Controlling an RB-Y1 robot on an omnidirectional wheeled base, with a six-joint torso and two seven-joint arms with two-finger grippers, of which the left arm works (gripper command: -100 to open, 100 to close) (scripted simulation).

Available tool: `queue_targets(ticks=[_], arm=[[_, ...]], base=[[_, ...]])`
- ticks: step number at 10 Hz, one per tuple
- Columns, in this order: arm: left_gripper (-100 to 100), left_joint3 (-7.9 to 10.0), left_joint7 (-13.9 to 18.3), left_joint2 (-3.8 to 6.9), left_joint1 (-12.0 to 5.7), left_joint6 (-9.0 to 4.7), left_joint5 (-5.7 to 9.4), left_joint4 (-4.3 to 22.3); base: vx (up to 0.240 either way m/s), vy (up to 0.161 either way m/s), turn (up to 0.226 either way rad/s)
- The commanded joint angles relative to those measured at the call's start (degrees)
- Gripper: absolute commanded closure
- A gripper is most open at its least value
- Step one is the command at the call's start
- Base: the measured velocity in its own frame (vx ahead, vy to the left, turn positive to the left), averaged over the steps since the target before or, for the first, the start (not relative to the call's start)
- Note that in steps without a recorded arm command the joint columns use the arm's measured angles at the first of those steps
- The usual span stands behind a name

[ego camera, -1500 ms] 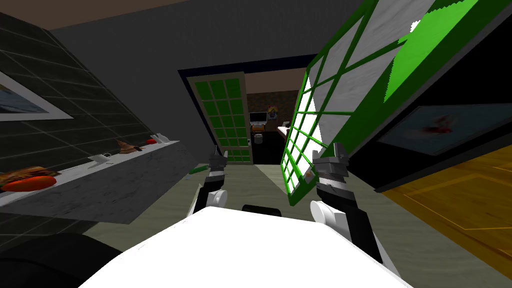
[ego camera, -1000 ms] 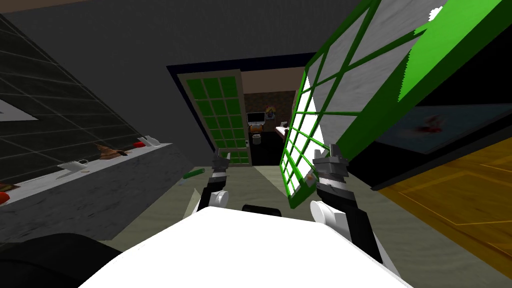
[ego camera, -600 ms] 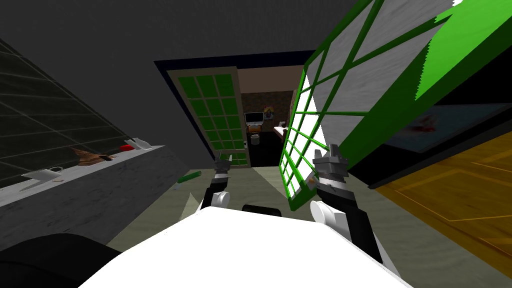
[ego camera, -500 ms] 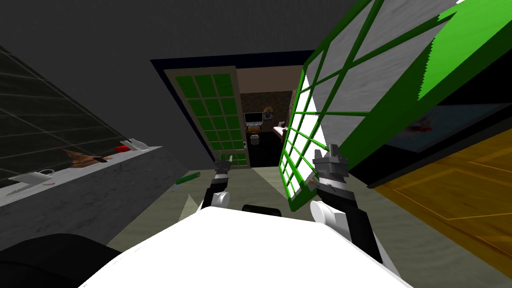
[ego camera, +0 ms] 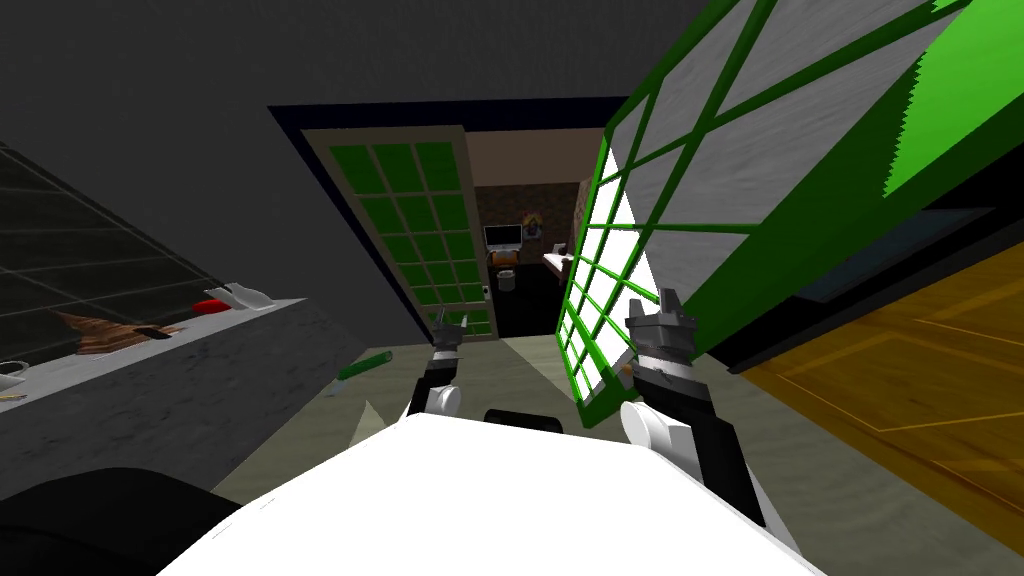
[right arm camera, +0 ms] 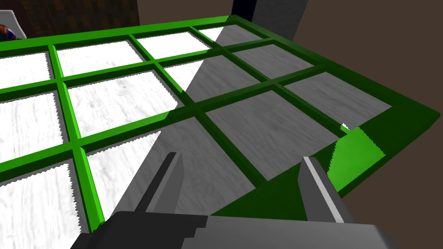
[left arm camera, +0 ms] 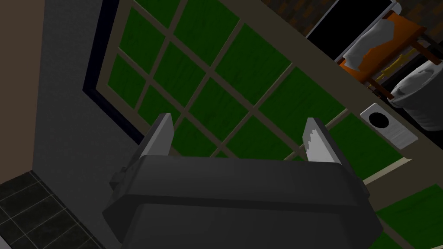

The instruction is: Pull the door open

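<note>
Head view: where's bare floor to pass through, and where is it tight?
Free: the floor strip between the grey counter and the green-framed door. Tight: right gripper beside that door's edge; green object on floor by the counter.

Dim render, splayed edges, hard shadows

a home — paned doors (ego camera: 680, 190), cluttered counter (ego camera: 180, 380), wooden floor (ego camera: 900, 370)

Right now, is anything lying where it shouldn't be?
Yes. A small green stick-shaped thing lies on the floor by the foot of the grey counter, while other small things sit on top. I cannot tell what it is.
</note>
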Motion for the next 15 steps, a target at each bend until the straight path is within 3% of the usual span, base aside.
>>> queue_targets(ticks=[1,15], arm=[[-100,-0.28,1.66,0.24,-0.67,-0.78,1.1,2.08],[-100,-2.47,17.57,3.68,-4.28,-8.8,11.97,20.14]], base=[[0.105,0.008,-0.077],[0.094,0.034,-0.079]])
